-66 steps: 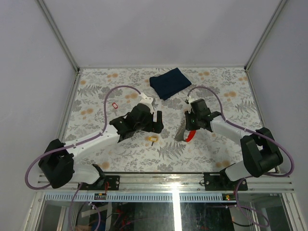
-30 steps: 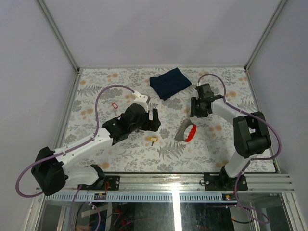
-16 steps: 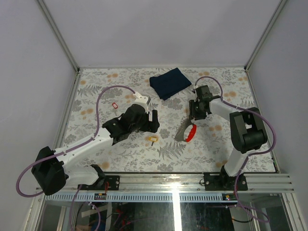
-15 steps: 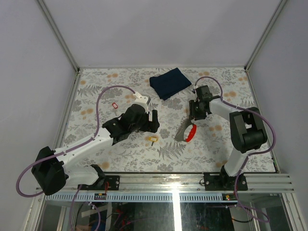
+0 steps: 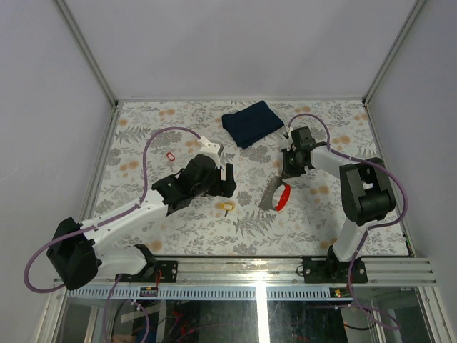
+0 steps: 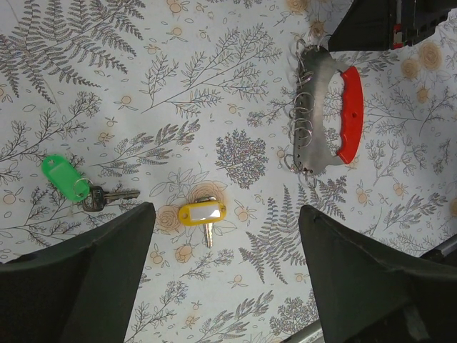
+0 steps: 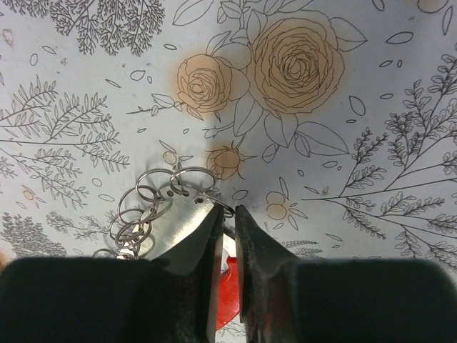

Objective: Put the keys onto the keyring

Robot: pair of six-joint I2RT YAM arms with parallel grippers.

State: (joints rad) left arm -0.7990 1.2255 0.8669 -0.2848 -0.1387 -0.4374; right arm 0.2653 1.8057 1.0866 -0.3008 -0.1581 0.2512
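Observation:
The keyring [image 5: 271,196], a grey metal plate with several wire rings and a red grip, lies right of centre; it also shows in the left wrist view [image 6: 318,107] and the right wrist view [image 7: 178,229]. My right gripper [image 5: 288,174] is at its far end, with its jaws [image 7: 227,214] pinched nearly together on the end wire loop. The yellow-headed key [image 5: 227,208] lies on the table, just ahead of the jaws in the left wrist view [image 6: 202,213]. The green-headed key [image 6: 66,179] lies left of it, hidden in the top view. My left gripper [image 5: 228,180] hovers above them, open and empty [image 6: 223,236].
A folded dark blue cloth [image 5: 251,123] lies at the back centre. A small red tag [image 5: 170,156] lies at the left, beside the left arm's cable. The table has a floral cover and metal frame rails along its edges.
The right gripper shifted a little and came down at the keyring's far end. The left gripper shifted slightly away from the yellow key.

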